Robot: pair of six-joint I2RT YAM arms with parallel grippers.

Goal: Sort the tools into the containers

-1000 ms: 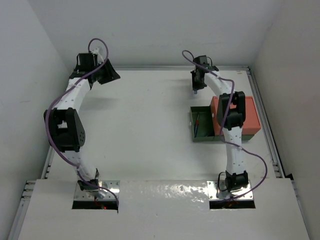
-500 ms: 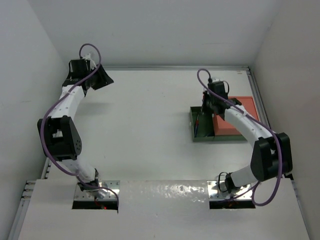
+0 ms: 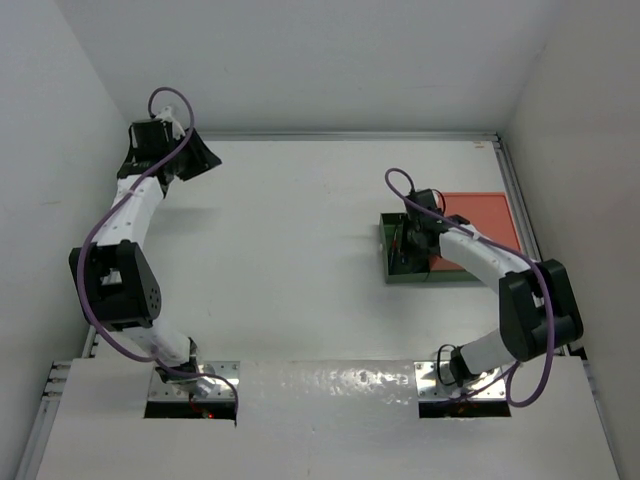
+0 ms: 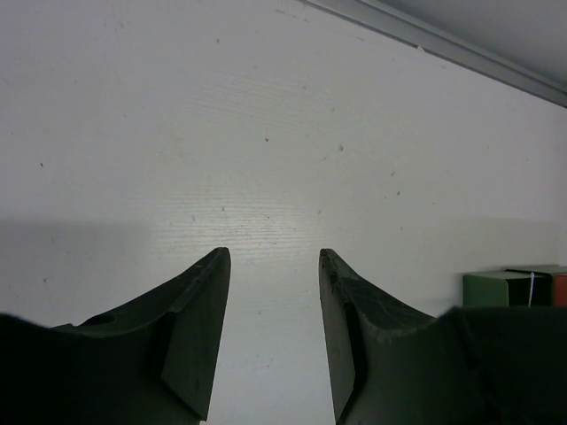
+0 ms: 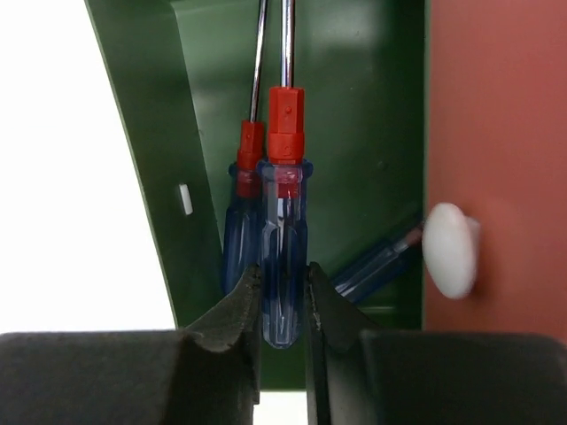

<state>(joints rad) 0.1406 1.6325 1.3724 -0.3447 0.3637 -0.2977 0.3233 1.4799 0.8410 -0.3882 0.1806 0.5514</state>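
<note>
A blue-and-red screwdriver (image 5: 283, 230) is pinched by its handle in the right gripper (image 5: 283, 282), over the floor of the green tray (image 5: 372, 115). That tray sits toward the right edge of the table (image 3: 290, 220), flush against the orange-red tray (image 5: 496, 133). A second screwdriver (image 5: 241, 212) and a third screwdriver (image 5: 376, 266) lie in the green tray. This looks like the placing step: next, part the jaws, then lift straight clear. The left gripper (image 4: 273, 266), parted and empty, hovers near the far-left corner.

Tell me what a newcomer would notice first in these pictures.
The right arm's jaws grip a blue-and-red screwdriver over the dark green tray, where two more screwdrivers lie, beside the orange-red tray. The left arm's jaws stand open and empty near the table's far-left corner.
</note>
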